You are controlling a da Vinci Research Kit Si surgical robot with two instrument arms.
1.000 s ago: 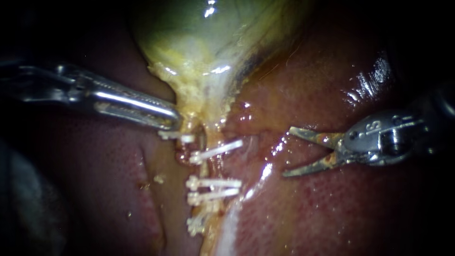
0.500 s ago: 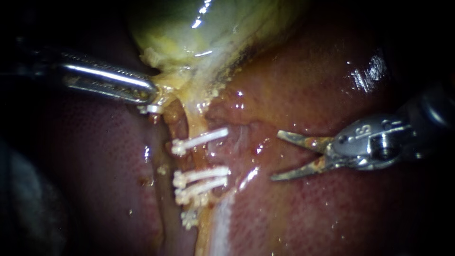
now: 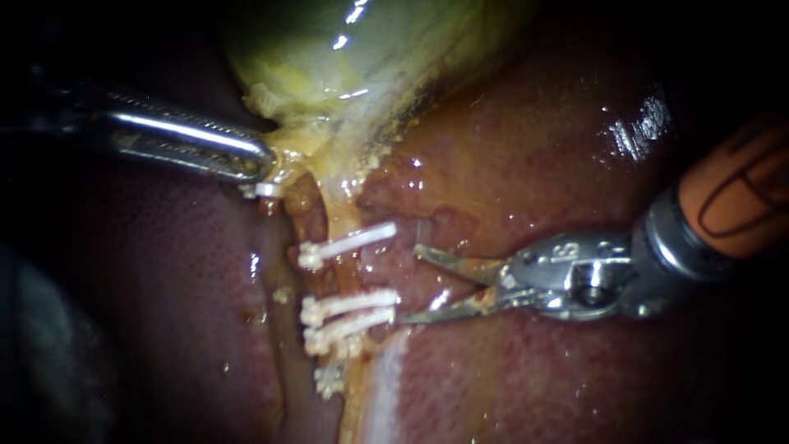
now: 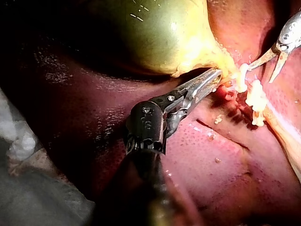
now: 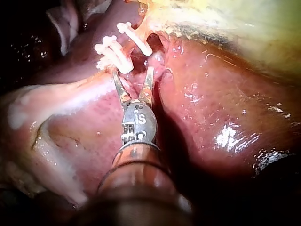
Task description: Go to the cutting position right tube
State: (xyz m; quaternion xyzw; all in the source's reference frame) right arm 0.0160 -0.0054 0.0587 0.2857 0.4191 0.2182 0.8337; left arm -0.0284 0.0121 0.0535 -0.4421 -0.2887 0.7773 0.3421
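Right tube (image 3: 359, 273), which I take to be the pale strand crossed by the white clips (image 3: 349, 306), lies just ahead of the right instrument (image 3: 411, 284), not yet between its blades. The blades stand moderately wide and hold nothing. One tip is almost at the ends of the paired clips, and the other is just short of the single clip (image 3: 347, 243).

To do this step well, advance along the blades' own line so the bare stretch between the single clip and the pair enters the gap, then stop without closing. The blade nearer the pair looks likely to snag it, so a slight shift towards the single clip seems wise.

The left instrument (image 3: 261, 164), beyond the blade tips, has its jaws closed on the gallbladder (image 3: 329, 49) neck.
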